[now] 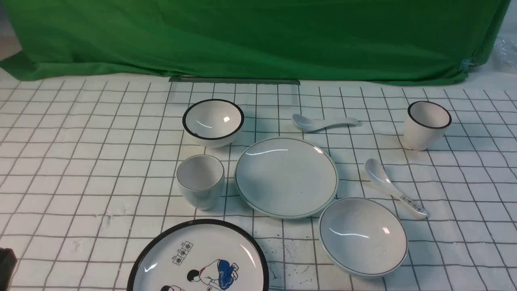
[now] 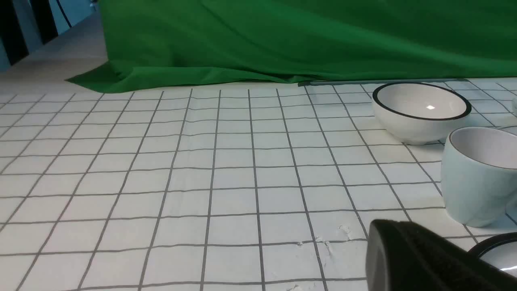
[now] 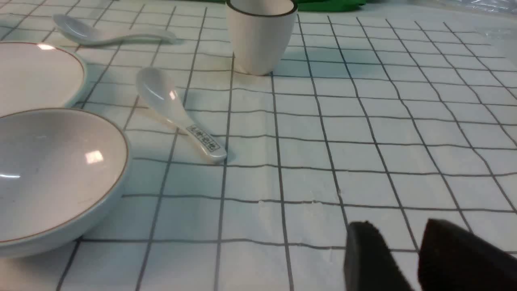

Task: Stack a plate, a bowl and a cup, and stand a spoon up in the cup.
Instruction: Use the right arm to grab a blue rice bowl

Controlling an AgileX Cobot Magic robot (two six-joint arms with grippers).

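Front view: the plate [image 1: 286, 178] lies flat in the middle of the checked cloth [image 1: 80, 161]. The cup [image 1: 200, 181] stands upright just beside it on the left pincer's side. The bowl [image 1: 362, 236] sits nearer the robot on the right pincer's side, its rim almost touching the plate's. The spoon [image 1: 323, 122] lies beyond the plate, apart from it. A black-rimmed bowl [image 1: 213, 121] stands beyond the cup. A black-rimmed cup [image 1: 427, 124] stands far out on the right, and a lettered spoon [image 1: 394, 188] lies between it and the bowl. A picture plate [image 1: 198, 258] lies nearest the robot. A green cloth [image 1: 258, 36] hangs behind everything.

Left wrist view: the left pincer [image 2: 424, 258] shows as one dark mass, closed and holding nothing, well above the cloth. The cup [image 2: 478, 178] stands close ahead of it, and the black-rimmed bowl [image 2: 420, 111] farther ahead. An edge of the picture plate [image 2: 497, 250] lies right beside the pincer.

Right wrist view: the right pincer [image 3: 402, 226] has its two tips narrowly apart, with nothing between them, well above bare cloth. The bowl [image 3: 52, 173] lies ahead, off toward the robot's left, and the plate [image 3: 36, 72] lies behind it. The lettered spoon [image 3: 177, 113] lies ahead, with the black-rimmed cup [image 3: 260, 36] and the spoon [image 3: 109, 36] beyond.
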